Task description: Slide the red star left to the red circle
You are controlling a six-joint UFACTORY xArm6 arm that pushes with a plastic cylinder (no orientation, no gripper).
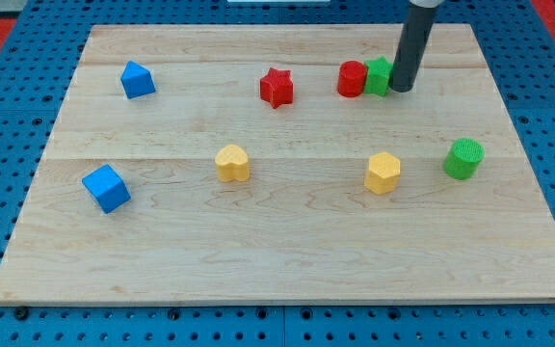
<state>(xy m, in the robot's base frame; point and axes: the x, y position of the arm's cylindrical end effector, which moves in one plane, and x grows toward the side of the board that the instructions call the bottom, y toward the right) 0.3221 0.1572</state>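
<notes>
Pale wooden worktop [287,260] sitting on a blue pegboard. There's no hand on this rig, just a dark rod, and my tip [400,90] is at the far right, touching the green block [379,76], which is jammed against the red circle [352,79]. The red star [277,87] sits just left of that pair, not touching. Nearer: two yellow blocks [232,163] [383,173], a green cylinder [463,158]. Two blue blocks [137,79] [106,188] on the left.
</notes>
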